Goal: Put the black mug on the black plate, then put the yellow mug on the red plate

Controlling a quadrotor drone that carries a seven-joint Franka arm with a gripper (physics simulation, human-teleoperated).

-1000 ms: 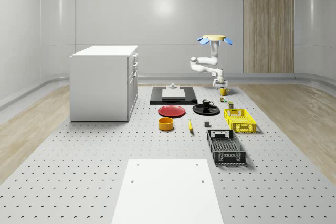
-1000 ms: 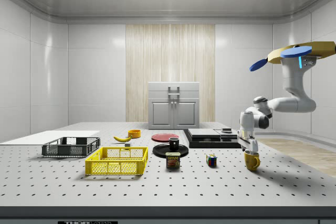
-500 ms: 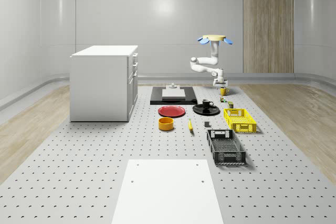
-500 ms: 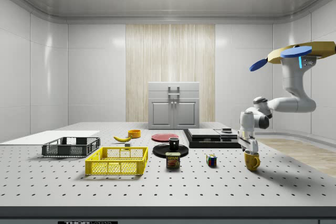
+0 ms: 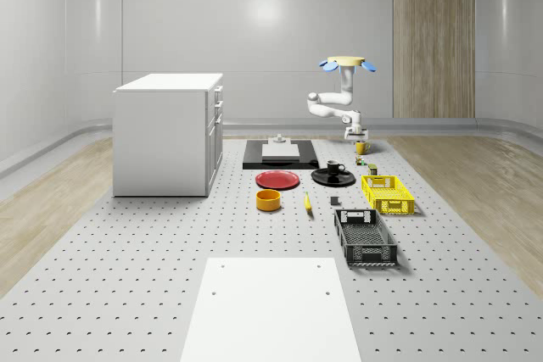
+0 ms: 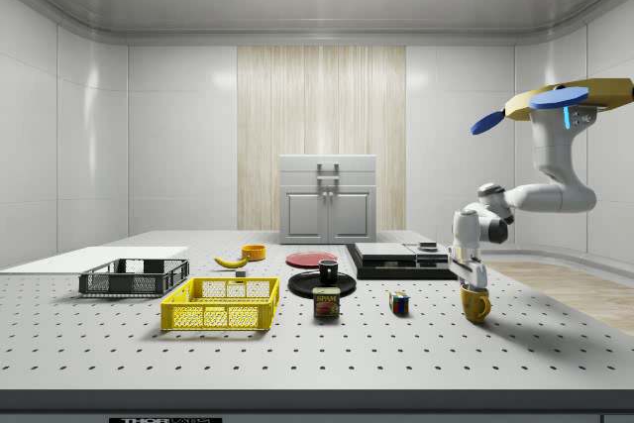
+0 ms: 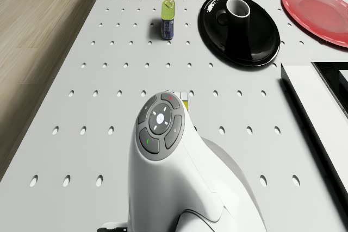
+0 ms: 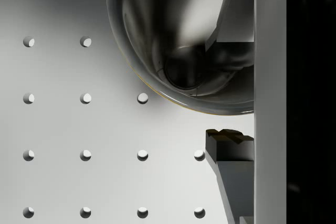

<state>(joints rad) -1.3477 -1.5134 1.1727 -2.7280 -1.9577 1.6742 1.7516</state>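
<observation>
Scene from above: drone (image 5: 349,63) is hovering over the far end of the perforated table (image 5: 170,235), its arm (image 5: 327,106) reaching down so the gripper (image 5: 358,136) is hanging right at the top of the yellow mug (image 5: 361,148).
Side view: yellow mug (image 6: 475,305) is standing upright on the table towards this view's right, well apart from the red plate (image 6: 311,259); black mug (image 6: 328,271) is sitting upright on the black plate (image 6: 302,286).
Drone view: black mug (image 7: 238,14) is resting on the black plate (image 7: 261,42), with the red plate (image 7: 315,12) lying just beside it.
Wrist view: gripper (image 8: 210,87) is straddling the yellow mug's rim with jaws apart, one of the fingers (image 8: 231,153) waiting outside the wall and the other dipping inside the cup; a thin gap is showing between the outer finger and the wall.
</observation>
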